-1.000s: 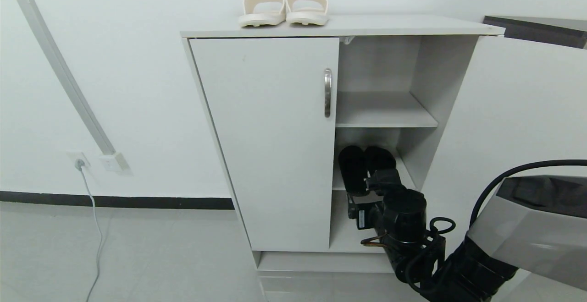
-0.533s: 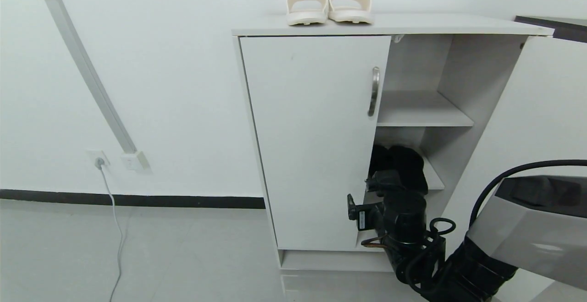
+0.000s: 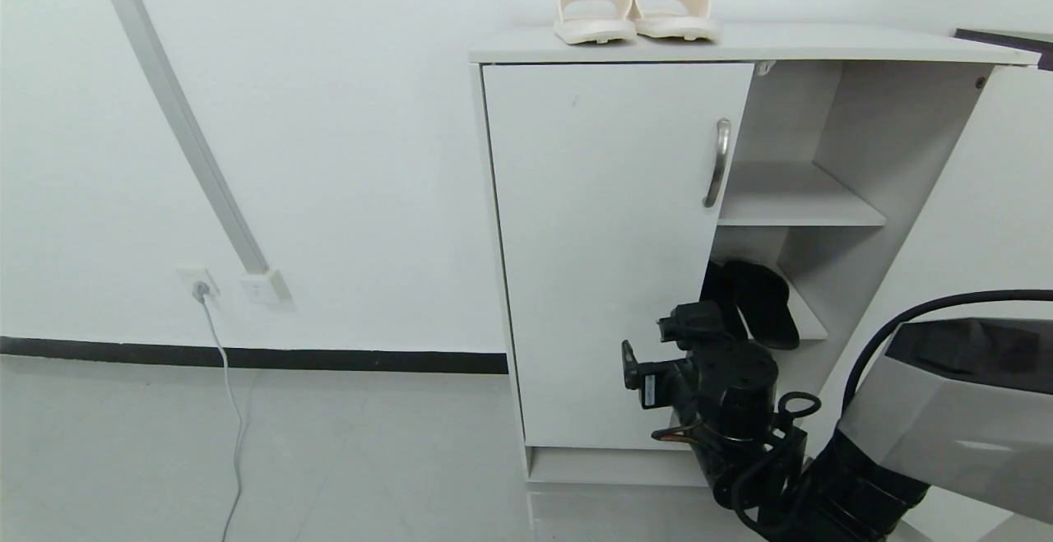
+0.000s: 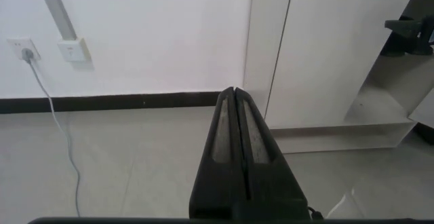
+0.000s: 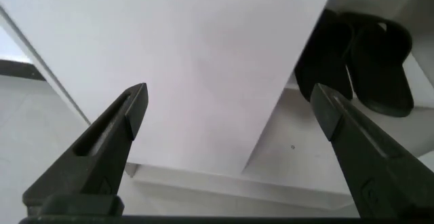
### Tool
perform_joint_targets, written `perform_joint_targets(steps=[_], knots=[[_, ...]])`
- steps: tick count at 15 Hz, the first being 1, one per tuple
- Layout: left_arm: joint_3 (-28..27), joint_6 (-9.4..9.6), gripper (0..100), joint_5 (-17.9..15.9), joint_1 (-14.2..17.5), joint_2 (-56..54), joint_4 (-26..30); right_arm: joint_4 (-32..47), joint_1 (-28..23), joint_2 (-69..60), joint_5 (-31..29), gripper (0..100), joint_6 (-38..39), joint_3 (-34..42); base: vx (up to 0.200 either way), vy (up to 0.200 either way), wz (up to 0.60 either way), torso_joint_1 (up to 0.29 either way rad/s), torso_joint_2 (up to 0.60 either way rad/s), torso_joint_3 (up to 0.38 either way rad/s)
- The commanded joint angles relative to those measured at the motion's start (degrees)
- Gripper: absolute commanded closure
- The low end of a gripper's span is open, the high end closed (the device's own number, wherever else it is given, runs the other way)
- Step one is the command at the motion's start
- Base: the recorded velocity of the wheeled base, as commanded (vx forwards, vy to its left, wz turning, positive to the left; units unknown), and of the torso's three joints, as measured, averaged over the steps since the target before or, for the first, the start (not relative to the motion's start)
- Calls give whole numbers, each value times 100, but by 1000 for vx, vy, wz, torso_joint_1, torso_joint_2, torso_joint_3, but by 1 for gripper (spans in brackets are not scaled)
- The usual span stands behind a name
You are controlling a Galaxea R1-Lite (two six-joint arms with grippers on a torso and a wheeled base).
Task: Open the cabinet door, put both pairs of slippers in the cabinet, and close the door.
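A pair of cream slippers (image 3: 633, 11) lies on top of the white cabinet (image 3: 823, 42). The cabinet's left door (image 3: 600, 238) is closed and its right door (image 3: 987, 196) stands swung wide. A pair of black slippers (image 3: 753, 302) (image 5: 366, 54) rests on the lower shelf inside. My right gripper (image 3: 687, 324) (image 5: 229, 95) is open and holds nothing. It hangs low in front of the closed door's inner edge, just short of the black slippers. My left gripper (image 4: 234, 95) is shut and empty, low over the floor to the left of the cabinet (image 4: 325, 47).
The upper shelf (image 3: 790, 196) in the open half is bare. A metal handle (image 3: 721, 162) sits on the closed door. A wall socket (image 3: 197, 285) with a cable (image 3: 234, 410) trailing to the floor is at the left. Grey floor spreads in front.
The whole head picture has shifted, so the cabinet now sits farther right in it. My right gripper now stands before the closed door's edge rather than before the open shelf.
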Motion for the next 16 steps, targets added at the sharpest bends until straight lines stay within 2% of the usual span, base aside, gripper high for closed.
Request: perform_joint_targets(steps=[1, 13, 16], knots=[[0, 1, 100, 0, -2, 8, -1, -8, -6, 23, 9, 0, -46, 60, 0, 0, 0, 0, 0, 0], [0, 9, 100, 0, -2, 8, -1, -183, 29, 103, 17, 0, -126, 113, 0, 0, 0, 0, 0, 0], [0, 9, 100, 0, -2, 8, -1, -201, 47, -3, 17, 0, -126, 122, 0, 0, 0, 2, -154, -191]])
